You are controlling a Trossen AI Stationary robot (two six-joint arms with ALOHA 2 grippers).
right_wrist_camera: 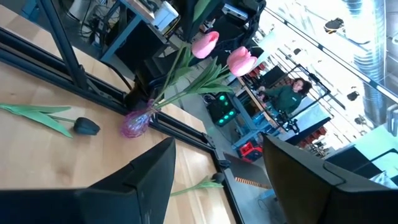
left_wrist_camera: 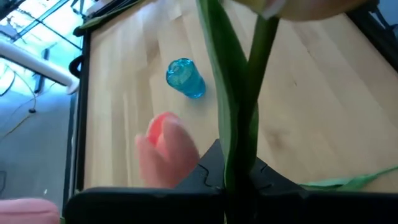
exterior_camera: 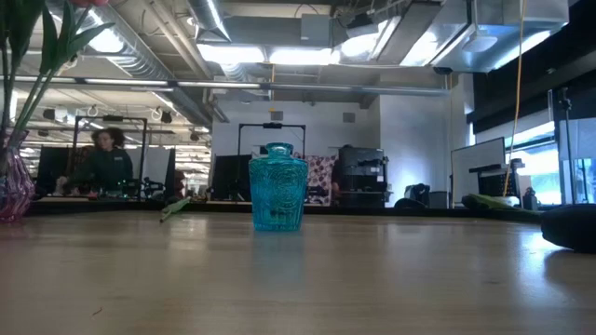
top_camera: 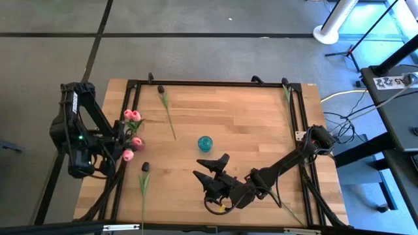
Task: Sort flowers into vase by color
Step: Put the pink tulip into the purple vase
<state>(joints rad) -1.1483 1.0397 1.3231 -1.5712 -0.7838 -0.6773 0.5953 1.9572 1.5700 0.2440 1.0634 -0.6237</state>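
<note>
Green stem [left_wrist_camera: 239, 124], pink bud [left_wrist_camera: 166, 149], blue vase [left_wrist_camera: 185, 78]

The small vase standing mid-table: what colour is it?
The vase is translucent teal-blue glass with an embossed texture, empty; the low view shows it best.
</note>
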